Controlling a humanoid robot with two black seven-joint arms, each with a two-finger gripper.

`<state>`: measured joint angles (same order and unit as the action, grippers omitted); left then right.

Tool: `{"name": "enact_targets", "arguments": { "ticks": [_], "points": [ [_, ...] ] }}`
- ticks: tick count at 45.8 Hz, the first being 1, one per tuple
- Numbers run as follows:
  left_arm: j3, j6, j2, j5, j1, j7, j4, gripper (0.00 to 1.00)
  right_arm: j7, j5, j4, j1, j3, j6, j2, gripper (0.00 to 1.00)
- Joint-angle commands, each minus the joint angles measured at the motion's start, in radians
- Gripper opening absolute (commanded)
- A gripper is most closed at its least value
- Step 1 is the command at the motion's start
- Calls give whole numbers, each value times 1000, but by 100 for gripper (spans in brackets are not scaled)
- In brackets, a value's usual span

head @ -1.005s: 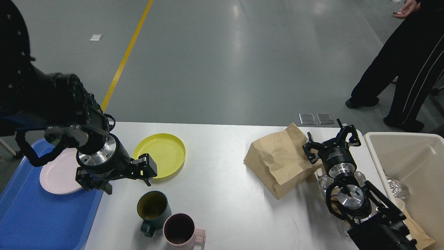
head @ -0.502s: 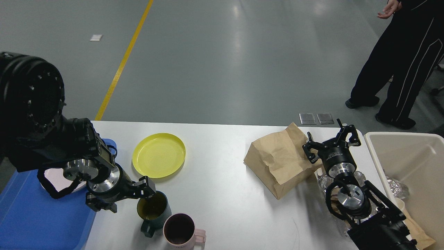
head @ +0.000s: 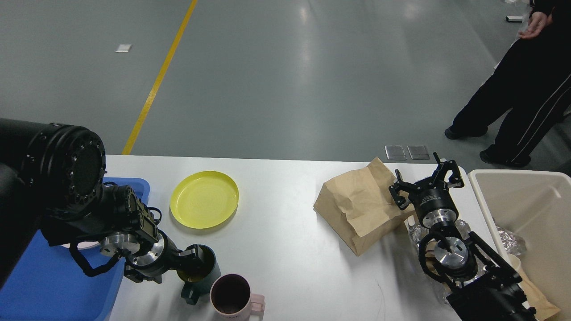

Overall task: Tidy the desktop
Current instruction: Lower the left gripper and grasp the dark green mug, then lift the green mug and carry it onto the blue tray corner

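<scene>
The desktop [head: 290, 249] is spreading across the lower half of the frame, its far edge running left to right at mid-height. In the lower left, the left gripper [head: 194, 258] is reaching over the rim of a dark green mug [head: 198, 272], one finger dipping inside the cup; whether the fingers are pressing on the wall I cannot tell. Touching that mug on its lower right, a pink mug [head: 232, 296] is standing upright near the bottom edge. A yellow plate [head: 204, 199] is lying flat above the mugs, left of centre. A blue tray [head: 53, 285] is occupying the lower left corner, mostly hidden behind the arm. Right of centre, a crumpled brown paper bag [head: 361, 207] is lying on its side. Just right of it, the right gripper [head: 426, 180] is hovering with its fingers spread wide and nothing between them. A beige bin [head: 526, 209] is sitting at the right edge.
</scene>
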<state>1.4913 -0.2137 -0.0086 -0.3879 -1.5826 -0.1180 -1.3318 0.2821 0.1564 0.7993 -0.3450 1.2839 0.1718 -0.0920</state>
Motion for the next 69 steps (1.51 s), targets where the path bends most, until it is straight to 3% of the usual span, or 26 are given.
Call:
{"name": "enact_targets", "arguments": {
  "ticks": [1,7,10,17,21,39,46,58,69],
  "points": [
    [-6,2,1,12,1,1,-1,61,0,0,0,0,0,0,0,100],
    [-6,-1,1,12,3,1,-1,40,0,0,0,0,0,0,0,100],
    [-8,-3,1,12,3,17,-3,24,0,0,0,0,0,0,0,100],
    [-6,-4,5,12,3,38,-3,12,0,0,0,0,0,0,0,100],
    [-5,-10,7,14,1,38,-3,1,0,0,0,0,0,0,0,100],
    [-5,-18,12,18,-2,34,-3,0,0,0,0,0,0,0,0,100],
    [7,-62,42,18,-48,23,-32,0,0,0,0,0,0,0,0,100],
    [29,-124,119,121,-348,40,-227,0,0,0,0,0,0,0,0,100],
    [30,-369,183,164,-667,80,-314,0,0,0,0,0,0,0,0,100]
  ]
}}
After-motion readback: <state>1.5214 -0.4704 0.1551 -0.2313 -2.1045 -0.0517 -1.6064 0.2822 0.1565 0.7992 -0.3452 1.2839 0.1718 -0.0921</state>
